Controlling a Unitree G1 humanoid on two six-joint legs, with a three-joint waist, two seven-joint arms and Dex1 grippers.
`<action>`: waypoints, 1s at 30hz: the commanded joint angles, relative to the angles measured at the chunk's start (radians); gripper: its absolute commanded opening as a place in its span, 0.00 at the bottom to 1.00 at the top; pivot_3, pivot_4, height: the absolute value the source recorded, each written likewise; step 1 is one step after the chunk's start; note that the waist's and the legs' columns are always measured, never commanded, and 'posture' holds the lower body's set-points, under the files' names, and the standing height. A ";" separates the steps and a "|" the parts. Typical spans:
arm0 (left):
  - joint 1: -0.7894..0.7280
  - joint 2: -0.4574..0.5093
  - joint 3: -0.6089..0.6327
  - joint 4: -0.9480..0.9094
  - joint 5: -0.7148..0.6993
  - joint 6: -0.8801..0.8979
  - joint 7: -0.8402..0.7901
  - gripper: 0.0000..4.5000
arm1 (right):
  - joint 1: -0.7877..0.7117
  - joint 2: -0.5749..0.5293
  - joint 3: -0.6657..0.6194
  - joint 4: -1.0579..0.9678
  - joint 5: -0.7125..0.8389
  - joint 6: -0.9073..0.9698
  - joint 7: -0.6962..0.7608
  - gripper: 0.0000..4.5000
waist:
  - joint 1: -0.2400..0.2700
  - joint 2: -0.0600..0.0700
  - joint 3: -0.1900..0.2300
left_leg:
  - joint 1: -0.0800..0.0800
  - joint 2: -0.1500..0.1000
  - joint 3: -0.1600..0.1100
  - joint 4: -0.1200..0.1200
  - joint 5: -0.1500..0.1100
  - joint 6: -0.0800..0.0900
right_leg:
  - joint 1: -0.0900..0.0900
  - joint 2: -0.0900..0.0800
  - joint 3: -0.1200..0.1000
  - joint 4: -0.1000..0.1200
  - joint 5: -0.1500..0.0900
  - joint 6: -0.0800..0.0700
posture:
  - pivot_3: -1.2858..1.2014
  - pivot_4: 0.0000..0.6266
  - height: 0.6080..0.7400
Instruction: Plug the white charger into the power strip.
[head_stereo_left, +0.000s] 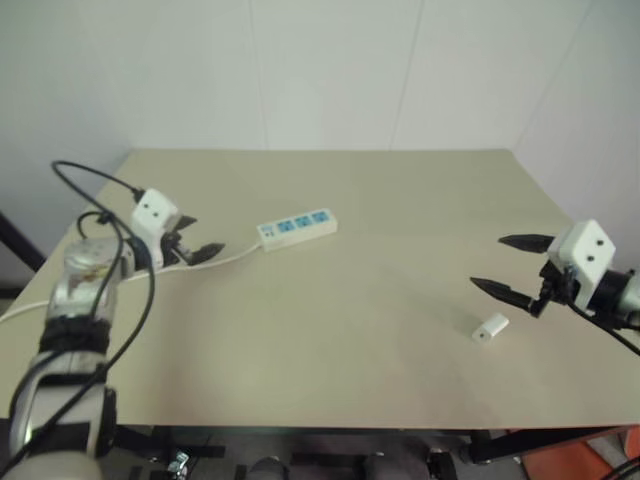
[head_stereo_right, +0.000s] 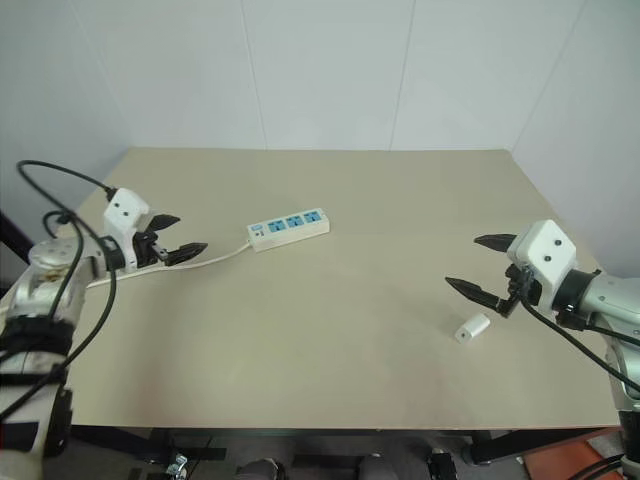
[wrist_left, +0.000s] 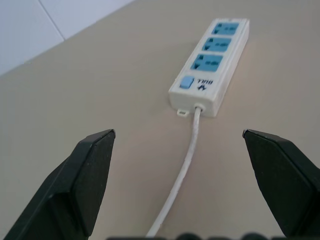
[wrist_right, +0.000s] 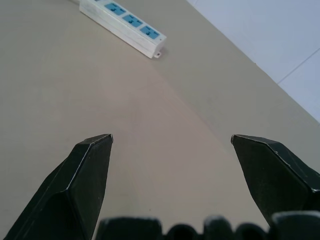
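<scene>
The power strip (head_stereo_left: 297, 228) lies on the beige table, left of centre toward the back, its blue sockets facing up and its white cord (head_stereo_left: 235, 258) trailing off to the left. My left gripper (head_stereo_left: 202, 240) hovers open over that cord, pointing at the strip's switch end (wrist_left: 186, 83). The white charger (head_stereo_left: 490, 327) lies on its side near the right front of the table. My right gripper (head_stereo_left: 513, 265) stands open well above and behind the charger, not touching it. In the right wrist view the strip (wrist_right: 123, 22) shows far ahead between my open fingers.
The beige table (head_stereo_left: 340, 330) ends in a front edge close to me and a right edge beside my right arm. White walls stand behind the table. An orange object (head_stereo_left: 590, 455) sits on the floor at the right front.
</scene>
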 joint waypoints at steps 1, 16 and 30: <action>-0.140 -0.027 -0.046 0.233 0.088 -0.107 0.014 0.99 | -0.012 -0.001 -0.015 -0.045 0.004 -0.027 -0.016 1.00 | 0.000 0.000 0.000 | 0.000 0.000 0.000 0.000 0.000 0.000 | 0.000 0.000 0.000 0.000 0.000 0.000 | 0.52 0.24 1.00; -0.216 -0.174 -0.044 0.539 0.206 -0.119 0.158 0.99 | 0.079 -0.002 -0.091 -0.214 0.031 0.017 -0.066 1.00 | -0.007 -0.002 0.001 | -0.001 -0.001 0.000 0.001 0.000 0.000 | -0.001 -0.001 0.001 0.000 0.001 0.002 | 0.52 0.24 1.00; -0.083 -0.198 0.020 0.545 0.204 -0.057 0.188 0.22 | 0.183 -0.016 -0.187 -0.324 0.055 0.061 -0.069 1.00 | -0.021 0.000 -0.003 | 0.008 -0.001 0.000 0.001 0.000 0.000 | 0.005 -0.001 0.002 0.002 0.000 0.002 | 0.52 0.24 1.00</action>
